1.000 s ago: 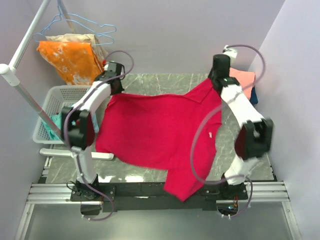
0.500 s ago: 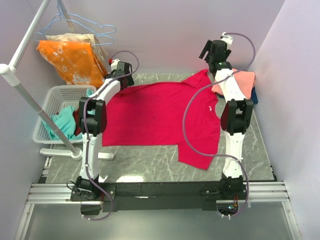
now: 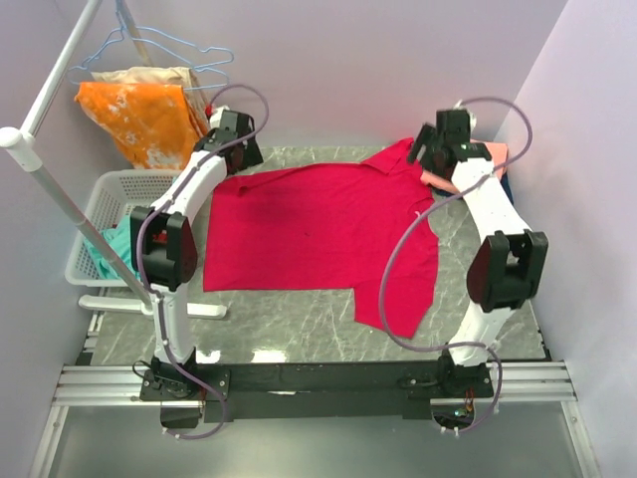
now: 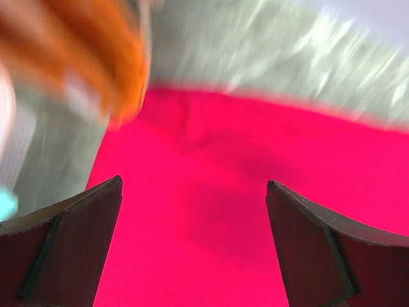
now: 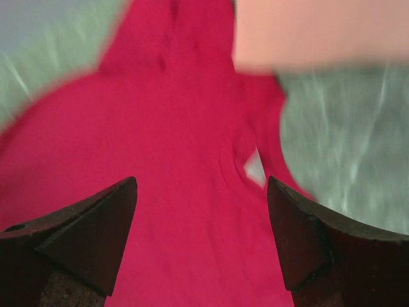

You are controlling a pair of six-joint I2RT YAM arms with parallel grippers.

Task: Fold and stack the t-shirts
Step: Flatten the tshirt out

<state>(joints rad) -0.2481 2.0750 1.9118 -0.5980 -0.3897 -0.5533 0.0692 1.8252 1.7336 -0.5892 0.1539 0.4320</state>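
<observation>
The large crimson-red t-shirt lies spread flat on the marble table, with one sleeve hanging toward the near right. My left gripper hovers open over its far left corner. In the left wrist view the gripper has only red cloth beneath it, nothing between the fingers. My right gripper is open above the far right shoulder. The right wrist view shows that gripper over the red cloth and a small white label. A salmon-pink t-shirt lies at the far right corner.
A white basket holding teal cloth stands left of the table. An orange white-blotched cloth hangs on a rack at the far left and appears blurred in the left wrist view. Walls close in behind and on the right.
Both grippers opened and let go of the red t-shirt, which dropped from hanging stretched to lying flat. Both arms have since shifted a little at the far edge.
</observation>
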